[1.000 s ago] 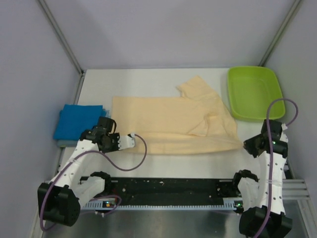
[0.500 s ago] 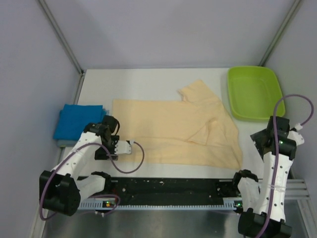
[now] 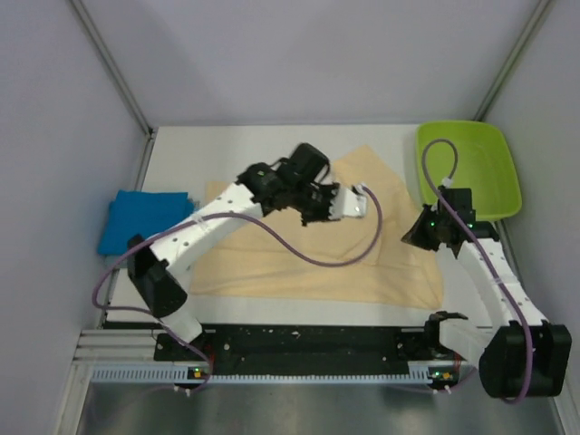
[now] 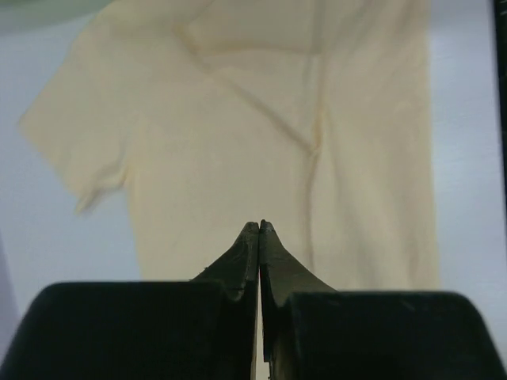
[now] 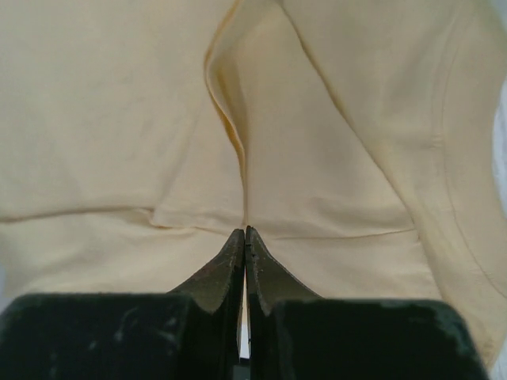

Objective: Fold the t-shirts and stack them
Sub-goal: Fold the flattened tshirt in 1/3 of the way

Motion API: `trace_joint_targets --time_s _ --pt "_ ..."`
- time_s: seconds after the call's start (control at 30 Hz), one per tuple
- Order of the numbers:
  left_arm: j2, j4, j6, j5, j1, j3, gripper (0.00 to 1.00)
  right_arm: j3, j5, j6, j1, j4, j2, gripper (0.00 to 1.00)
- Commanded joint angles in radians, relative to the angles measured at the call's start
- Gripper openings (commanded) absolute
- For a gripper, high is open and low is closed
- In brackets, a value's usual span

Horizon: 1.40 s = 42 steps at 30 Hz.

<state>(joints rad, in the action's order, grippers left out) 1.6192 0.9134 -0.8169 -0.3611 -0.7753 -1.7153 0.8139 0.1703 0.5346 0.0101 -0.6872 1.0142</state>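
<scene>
Top external: one peach shirt [image 3: 299, 263], one blue shirt [image 3: 136, 222], one tray [image 3: 471, 172]; left hand [image 4: 260, 228], right hand [image 5: 245, 233] closed.

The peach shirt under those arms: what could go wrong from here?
Both the left gripper and right gripper are shut over the peach shirt, so they might shove it into wrinkles instead of grabbing it. A raised crease at the right gripper's tips could bunch further. The cable over the green tray might snag.

The left claw [image 4: 260, 229], fingertips pressed together, hangs above the spread, creased peach-cream t-shirt [image 4: 261, 119].
</scene>
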Motion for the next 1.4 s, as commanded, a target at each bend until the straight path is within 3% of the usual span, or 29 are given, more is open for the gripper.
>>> trace_joint_targets --time_s 0.0,0.17,0.33,0.5,0.63,0.77,0.97,1.07,1.27,1.37 --pt "0.174 -0.074 0.048 -0.206 -0.182 0.008 0.00 -0.132 0.135 -0.022 0.013 0.194 0.032 0.00" --pt "0.300 -0.315 0.168 -0.295 -0.196 0.046 0.00 -0.245 0.090 0.039 -0.005 0.271 0.104 0.00" --pt "0.435 -0.455 0.190 -0.182 -0.295 0.042 0.00 -0.312 0.081 0.030 -0.123 0.290 0.106 0.00" --pt "0.553 -0.430 0.259 -0.122 -0.320 -0.059 0.00 -0.320 0.075 0.013 -0.130 0.264 0.104 0.00" --pt "0.567 -0.478 0.257 -0.066 -0.318 -0.017 0.00 -0.328 0.051 0.013 -0.130 0.268 0.124 0.00" --pt "0.574 -0.584 0.288 0.103 -0.297 0.037 0.00 -0.338 0.040 0.013 -0.136 0.268 0.124 0.00" --pt "0.564 -0.570 0.300 0.096 -0.266 0.011 0.00 -0.358 0.031 0.015 -0.139 0.267 0.145 0.00" --pt "0.567 -0.594 0.291 0.177 -0.254 0.022 0.00 -0.349 0.015 0.013 -0.139 0.264 0.153 0.00" --pt "0.570 -0.596 0.326 0.335 -0.153 -0.024 0.00 -0.346 0.018 0.001 -0.145 0.264 0.153 0.00" --pt "0.556 -0.526 0.360 0.289 -0.085 -0.073 0.03 -0.312 0.066 -0.060 -0.122 0.261 0.133 0.00"
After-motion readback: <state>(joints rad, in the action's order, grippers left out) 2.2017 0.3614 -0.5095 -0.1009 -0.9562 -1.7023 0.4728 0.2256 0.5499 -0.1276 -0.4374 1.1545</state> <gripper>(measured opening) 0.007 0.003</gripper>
